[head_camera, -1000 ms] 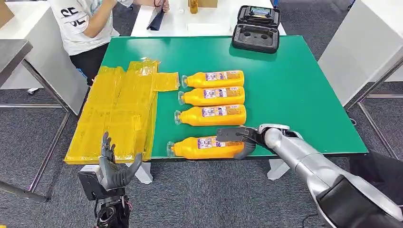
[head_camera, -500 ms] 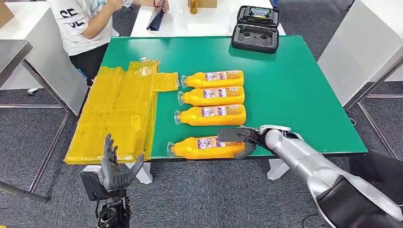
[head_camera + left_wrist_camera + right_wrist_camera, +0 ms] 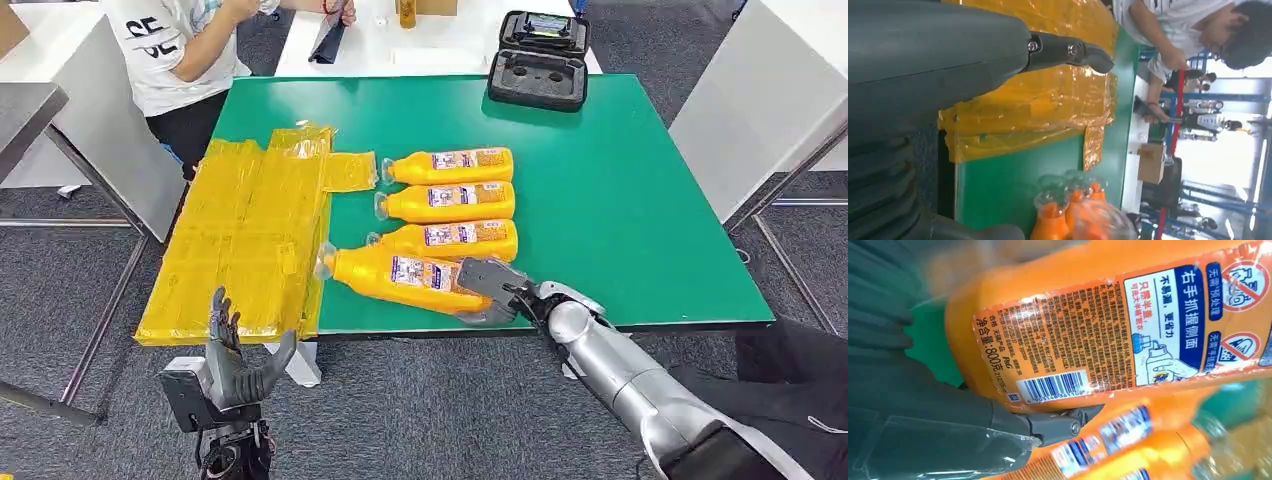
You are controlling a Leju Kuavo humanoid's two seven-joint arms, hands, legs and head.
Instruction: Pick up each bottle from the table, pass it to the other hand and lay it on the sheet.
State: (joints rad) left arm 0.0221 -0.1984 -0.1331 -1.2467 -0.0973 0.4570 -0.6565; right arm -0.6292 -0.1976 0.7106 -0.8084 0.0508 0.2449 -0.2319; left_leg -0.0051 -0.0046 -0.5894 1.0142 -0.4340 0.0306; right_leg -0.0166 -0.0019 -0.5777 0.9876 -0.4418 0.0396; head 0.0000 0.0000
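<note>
My right hand grips the base end of an orange bottle, which is lifted off the green table and tilted, its clear cap pointing toward the yellow sheet. In the right wrist view the bottle's label is close up, one of my fingers pressed under it. Three more orange bottles lie side by side on the table, caps toward the sheet. My left hand is held up open in front of the table's front left corner; in the left wrist view one of its fingers reaches over the sheet.
A black open case sits at the table's far edge. A person in a white shirt stands at the far left corner. White tables flank the green one on both sides.
My right hand has lifted the nearest bottle off the table and carried it left and away, tilting it. The right arm rose with it. The left hand stayed about where it was.
</note>
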